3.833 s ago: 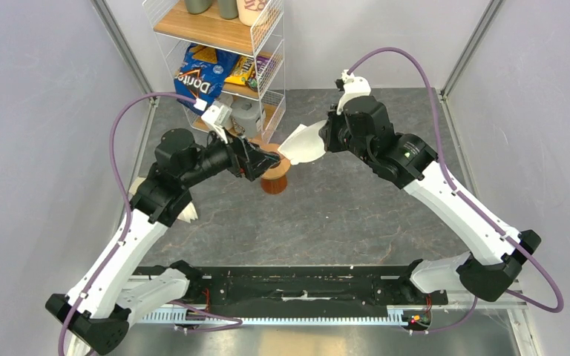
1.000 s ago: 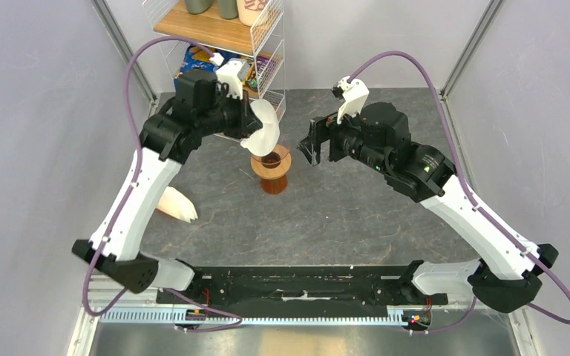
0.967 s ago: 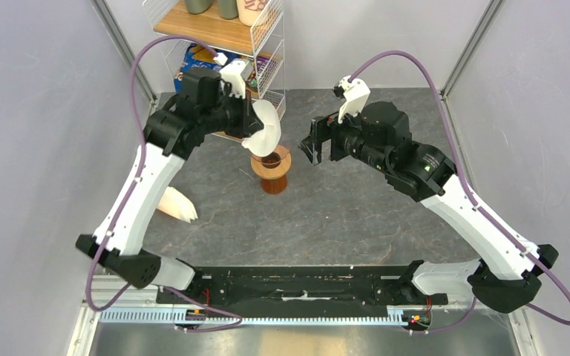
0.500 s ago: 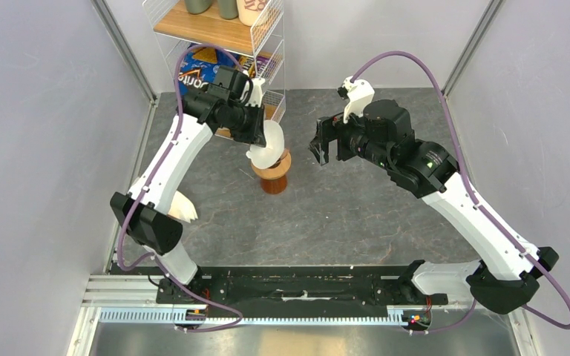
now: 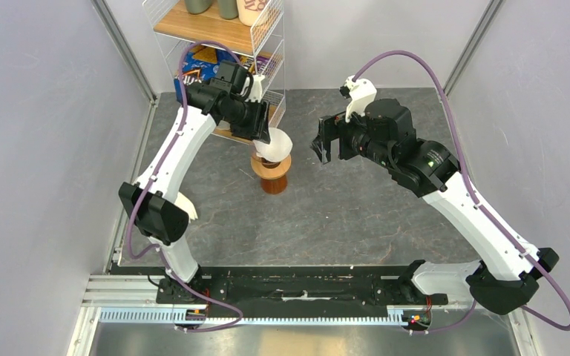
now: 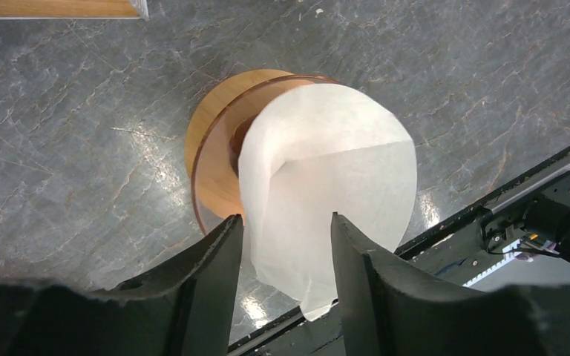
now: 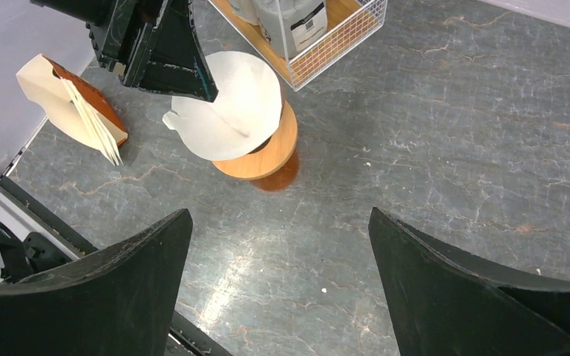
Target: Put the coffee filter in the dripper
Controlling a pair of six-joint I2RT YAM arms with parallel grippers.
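Seating step: the coffee filter (image 6: pixel 326 148) is being set on the dripper (image 6: pixel 211 148); I read this as the let-go stage, with the placement not finished.
Filter position: it rests on top of the dripper's rim, opened into a cone but skewed to one side. A loose flap hangs past the rim toward the left gripper (image 6: pixel 286 222). A crescent of orange rim and inner wall shows bare on the far side, so the filter is not down in the cone.
Left jaws: apart, directly above the dripper. The hanging flap lies in the gap between the fingers (image 6: pixel 223 252). No pinch is visible, though I cannot tell whether the paper brushes a pad.
Right jaws: the right gripper (image 7: pixel 280 215) stands wide apart and empty, hovering off to the side, well apart from the dripper.
Dripper: upright on the stone-pattern table (image 7: pixel 453 148), just beside the wire shelf (image 7: pixel 319 30).
Next move: probably lift the left gripper straight up so the flap slips free without dragging the paper. After that the filter likely needs a nudge or press toward the centre hole to sit evenly.
Risk: the paper is light and off-centre; it could cling to a finger or tip off the rim.
Spare stack: the filter pile (image 7: pixel 74 104) lies well apart and plays no part here.
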